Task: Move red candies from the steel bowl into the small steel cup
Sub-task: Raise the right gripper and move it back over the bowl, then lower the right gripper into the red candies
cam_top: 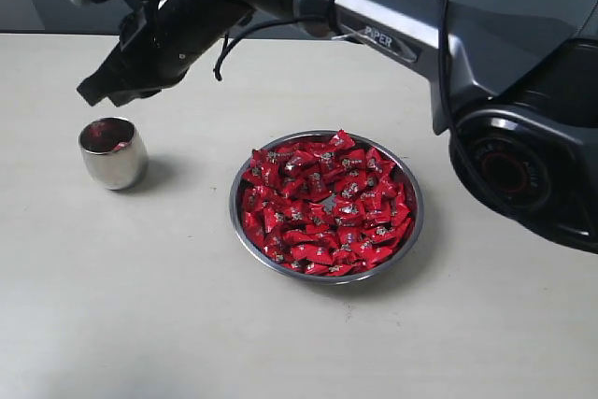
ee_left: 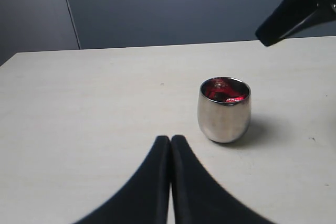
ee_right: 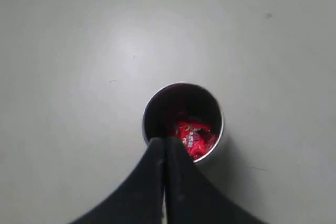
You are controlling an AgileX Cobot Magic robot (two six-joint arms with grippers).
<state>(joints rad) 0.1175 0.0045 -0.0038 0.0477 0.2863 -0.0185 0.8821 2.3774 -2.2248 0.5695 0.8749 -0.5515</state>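
Standing upright, the small steel cup [cam_top: 112,153] sits below the clenched right pincer [cam_top: 93,92].

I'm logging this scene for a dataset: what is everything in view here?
table: one, pale beige, under everything
steel bowl: one, shiny silver, on the table
small steel cup: one, polished silver, upright, left of the bowl in the exterior view, not touching it
red candies: many, red, heaped in the bowl, a few inside the cup
right arm: one, black and grey, reaching across above the table
right gripper: one, black, shut, above the cup
left gripper: one, black, shut, short of the cup
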